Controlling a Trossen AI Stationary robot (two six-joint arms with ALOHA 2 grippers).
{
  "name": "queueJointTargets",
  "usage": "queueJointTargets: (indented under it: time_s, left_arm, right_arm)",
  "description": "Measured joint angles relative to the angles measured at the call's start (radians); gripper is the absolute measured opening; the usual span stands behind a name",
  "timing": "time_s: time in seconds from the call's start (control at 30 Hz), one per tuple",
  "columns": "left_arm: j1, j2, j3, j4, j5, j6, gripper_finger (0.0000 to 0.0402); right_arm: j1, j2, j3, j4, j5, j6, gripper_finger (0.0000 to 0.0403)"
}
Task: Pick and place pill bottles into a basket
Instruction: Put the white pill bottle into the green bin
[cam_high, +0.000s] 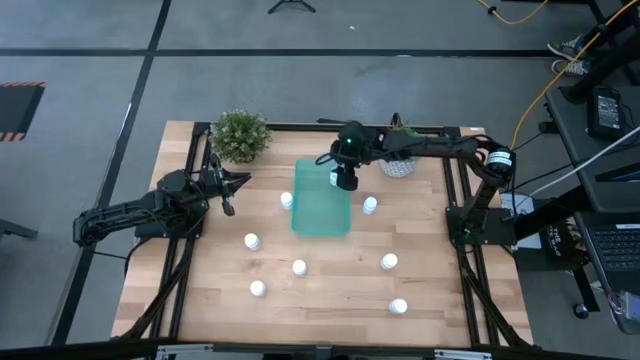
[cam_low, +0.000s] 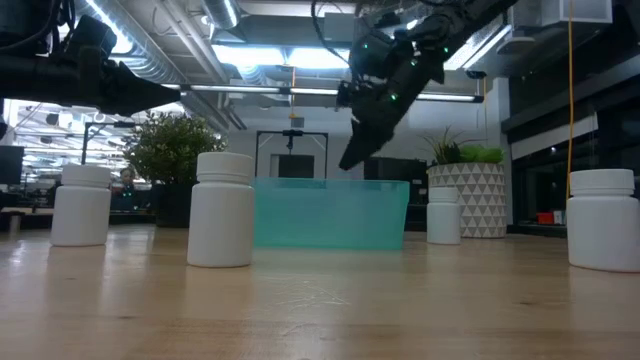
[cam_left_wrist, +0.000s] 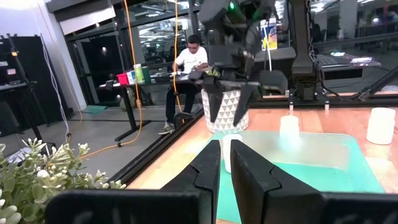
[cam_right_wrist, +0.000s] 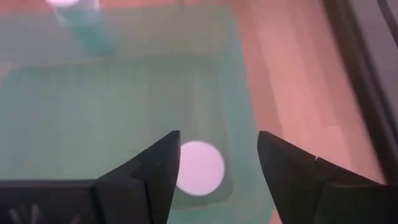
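Observation:
The teal tray (cam_high: 318, 215) lies at the table's middle; it also shows in the low view (cam_low: 330, 212). My right gripper (cam_high: 345, 181) hangs open above the tray's far right corner. In the right wrist view (cam_right_wrist: 217, 163) one white pill bottle (cam_right_wrist: 199, 167) stands on the tray's floor below the gap between the fingers. Several more bottles stand on the table around the tray, such as one at its left side (cam_high: 287, 200), one at its right side (cam_high: 370, 205) and one nearer (cam_high: 299, 267). My left gripper (cam_high: 236, 190) waits shut at the table's left, pointing toward the tray (cam_left_wrist: 225, 165).
A bushy green plant (cam_high: 240, 135) stands at the far left. A plant in a white patterned pot (cam_high: 398, 165) stands far right, just behind my right arm. In the low view, bottles (cam_low: 222, 210) (cam_low: 603, 220) stand near the front. A person sits beyond the table (cam_left_wrist: 189, 59).

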Motion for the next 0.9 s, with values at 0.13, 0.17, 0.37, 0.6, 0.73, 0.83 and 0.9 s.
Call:
queueJointTargets:
  time_s: [0.13,0.17,0.37,0.6,0.73,0.83,0.9]
  left_arm:
    - [0.000,0.000,0.000,0.000,0.000,0.000,0.0033]
    - [0.000,0.000,0.000,0.000,0.000,0.000,0.0033]
    - [0.000,0.000,0.000,0.000,0.000,-0.001,0.0033]
    - [0.000,0.000,0.000,-0.001,0.002,-0.001,0.0033]
    - [0.000,0.000,0.000,-0.001,0.003,-0.020,0.0033]
    - [0.000,0.000,0.000,-0.002,0.003,-0.057,0.0033]
    - [0.000,0.000,0.000,-0.002,0.003,-0.076,0.0033]
  right_arm:
    - [0.026,-0.004,0.053,-0.033,0.015,-0.025,0.0184]
    - [0.036,-0.007,0.065,-0.049,0.014,-0.029,0.0173]
    - [0.095,-0.042,0.085,-0.061,0.031,-0.033,0.0090]
    - [0.170,-0.059,0.081,-0.064,0.064,-0.031,0.0007]
    - [0.202,-0.059,0.067,-0.015,0.065,-0.011,0.0014]
    - [0.219,-0.069,-0.002,0.078,0.065,-0.005,0.0005]
    - [0.225,-0.079,-0.056,0.159,0.067,0.007,0.0004]
